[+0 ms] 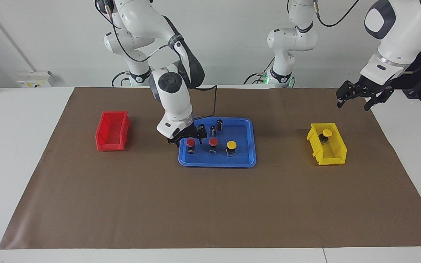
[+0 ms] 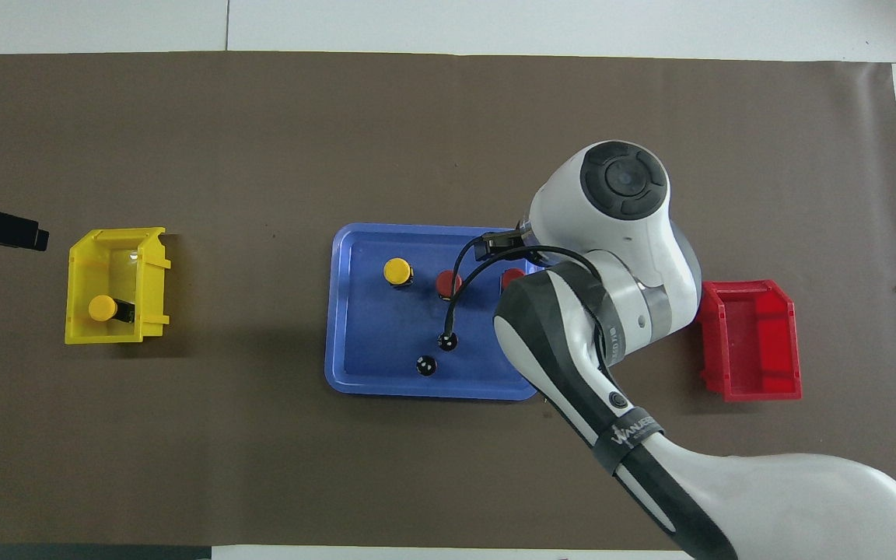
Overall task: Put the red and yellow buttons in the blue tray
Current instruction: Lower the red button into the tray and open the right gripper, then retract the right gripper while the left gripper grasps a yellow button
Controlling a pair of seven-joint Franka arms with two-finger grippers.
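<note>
Red and yellow buttons [image 1: 210, 145] mostly stand in the blue tray [image 1: 245, 149]: two red, one yellow. Another yellow one lies in the yellow bin [image 1: 334, 153]. Right gripper [image 1: 188, 136] hangs spread wide, empty, over the tray's edge; left gripper [image 1: 358, 95] moves spread too.
</note>
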